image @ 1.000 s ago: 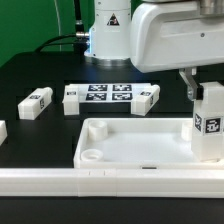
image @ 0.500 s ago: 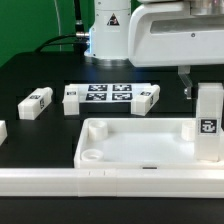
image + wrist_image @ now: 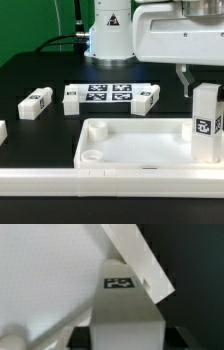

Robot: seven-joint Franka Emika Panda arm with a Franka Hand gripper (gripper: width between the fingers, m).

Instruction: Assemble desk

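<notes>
No legible text — only square coded tags on the upright leg, the lying legs and marker board.

The exterior camera is sitting above the black table, and is looking across it toward the robot's base at the back. The white rail is lying nearest the lens, with the tabletop just behind it. The wrist camera is looking down from very close, with the leg and its tag in the middle of the frame. Both views are sharing that upright leg and the tabletop corner beside it.
</notes>
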